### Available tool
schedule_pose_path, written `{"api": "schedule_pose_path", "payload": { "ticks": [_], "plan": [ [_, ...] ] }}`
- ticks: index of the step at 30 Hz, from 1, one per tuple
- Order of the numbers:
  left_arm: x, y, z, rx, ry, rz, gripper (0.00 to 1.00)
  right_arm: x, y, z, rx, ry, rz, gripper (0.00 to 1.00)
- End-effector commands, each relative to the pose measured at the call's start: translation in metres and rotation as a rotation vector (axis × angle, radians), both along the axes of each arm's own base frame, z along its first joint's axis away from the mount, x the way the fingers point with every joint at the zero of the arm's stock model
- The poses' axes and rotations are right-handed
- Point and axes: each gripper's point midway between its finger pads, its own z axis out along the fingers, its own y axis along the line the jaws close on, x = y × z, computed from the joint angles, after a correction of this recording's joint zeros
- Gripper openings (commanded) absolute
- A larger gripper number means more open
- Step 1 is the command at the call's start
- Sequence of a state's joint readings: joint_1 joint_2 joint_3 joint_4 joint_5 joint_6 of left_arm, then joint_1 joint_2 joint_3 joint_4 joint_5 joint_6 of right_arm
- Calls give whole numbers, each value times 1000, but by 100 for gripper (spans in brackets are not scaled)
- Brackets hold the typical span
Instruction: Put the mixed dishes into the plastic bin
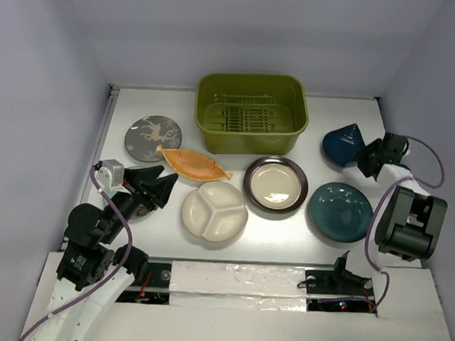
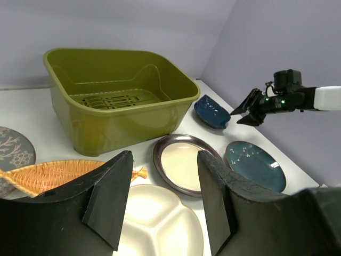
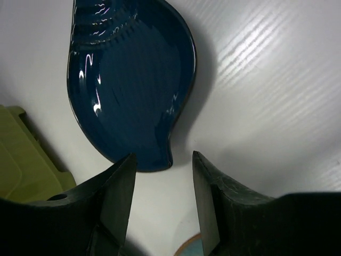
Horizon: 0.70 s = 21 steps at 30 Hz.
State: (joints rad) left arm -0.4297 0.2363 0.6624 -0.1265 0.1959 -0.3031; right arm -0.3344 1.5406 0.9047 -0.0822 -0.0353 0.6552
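The olive-green plastic bin [image 1: 251, 113] [image 2: 117, 98] stands at the back centre with only its slotted bottom showing inside. In front of it lie the orange leaf plate [image 1: 193, 164] [image 2: 53, 173], cream three-compartment plate [image 1: 215, 210] [image 2: 154, 224], brown-rimmed cream plate [image 1: 276, 184] [image 2: 184, 162] and teal round plate [image 1: 340, 211] [image 2: 253, 164], with the grey deer plate to its left and the dark blue triangular plate [image 1: 345, 144] [image 3: 128, 80] to its right. My left gripper [image 1: 160, 184] [image 2: 164, 154] hovers open just left of the three-compartment plate, holding nothing. My right gripper [image 1: 363, 158] [image 3: 162, 157] is open just off the blue plate's near right corner, not touching it.
Purple walls close in the white table [image 1: 322, 107] on the left, back and right. A corner of the bin [image 3: 21, 160] shows at the left of the right wrist view. White tape [image 1: 237, 278] covers the near edge between the arm bases.
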Motion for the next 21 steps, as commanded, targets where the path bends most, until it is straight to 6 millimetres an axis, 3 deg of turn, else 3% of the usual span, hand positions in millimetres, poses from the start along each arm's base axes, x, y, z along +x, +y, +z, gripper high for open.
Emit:
{"api": "schedule_pose_path", "payload": {
  "ticks": [1,13,19,21],
  "plan": [
    [-7,6,20,-28,-60,14,49,20,-3,6,32,-11,9,53],
    [-25,13,32,-63,-110,11,50,34,-3,-19,132,138,-13,56],
    [-29,19,36,-82,-127,31,50,26,-9,-32,145,292,-53,56],
    [-30,22,37,-89,-132,40,50,15,-6,-39,142,372,-62,54]
  ]
}}
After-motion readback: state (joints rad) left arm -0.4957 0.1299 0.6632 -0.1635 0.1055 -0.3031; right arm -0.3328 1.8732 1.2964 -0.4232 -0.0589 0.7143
